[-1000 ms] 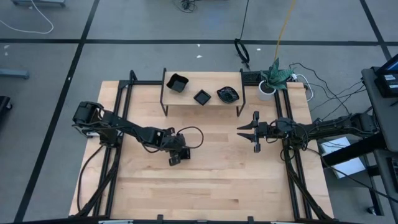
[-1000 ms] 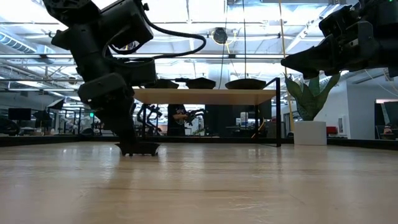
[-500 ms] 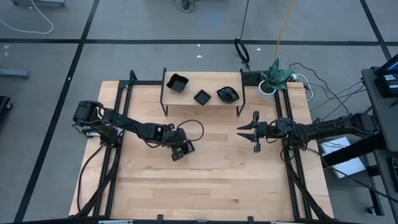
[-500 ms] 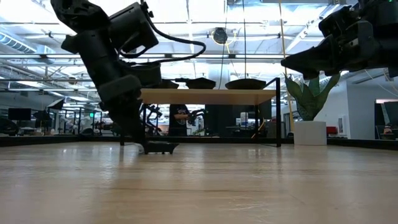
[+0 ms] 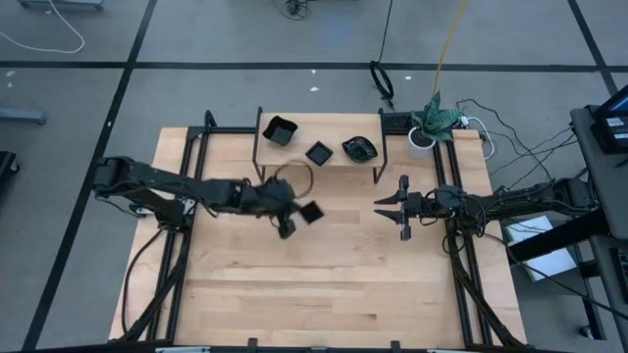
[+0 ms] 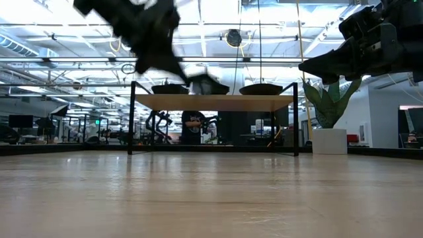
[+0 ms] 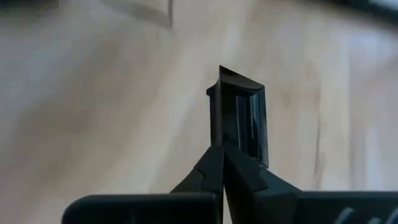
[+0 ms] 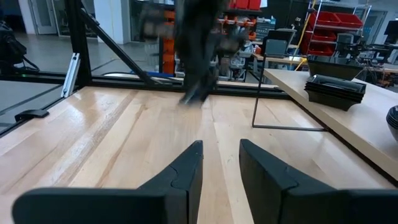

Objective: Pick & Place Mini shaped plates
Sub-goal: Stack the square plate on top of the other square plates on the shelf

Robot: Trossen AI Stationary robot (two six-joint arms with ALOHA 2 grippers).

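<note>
My left gripper (image 5: 297, 218) is shut on a small square black plate (image 5: 311, 213) and carries it in the air in front of the low wooden shelf (image 5: 294, 157). In the low view the blurred plate (image 6: 207, 84) hangs about level with the shelf top. Three more black plates rest on the shelf: a larger square (image 5: 280, 129), a smaller square (image 5: 319, 153) and a wavy-rimmed round one (image 5: 359, 149). My right gripper (image 5: 381, 206) waits open above the table's right half, pointing left, touching nothing. My left gripper pinches the small square plate by one rim (image 7: 222, 144) between its two shut fingers (image 7: 208, 171). The plate juts out past the fingertips toward the table's right, seen edge-on in the wrist view. It is lifted clear of the table.
The shelf stands on thin black legs (image 5: 259, 169) at the table's far edge. A potted plant (image 5: 429, 123) sits at the far right corner. Black frame rails (image 5: 186, 186) run along both table sides. Bare wood (image 5: 324, 284) fills the near half.
My left gripper, shut on the small square plate, has raised it from the table to about shelf height and swung it toward the far right, toward the shelf. The left arm has stretched out. The right arm has kept still.
</note>
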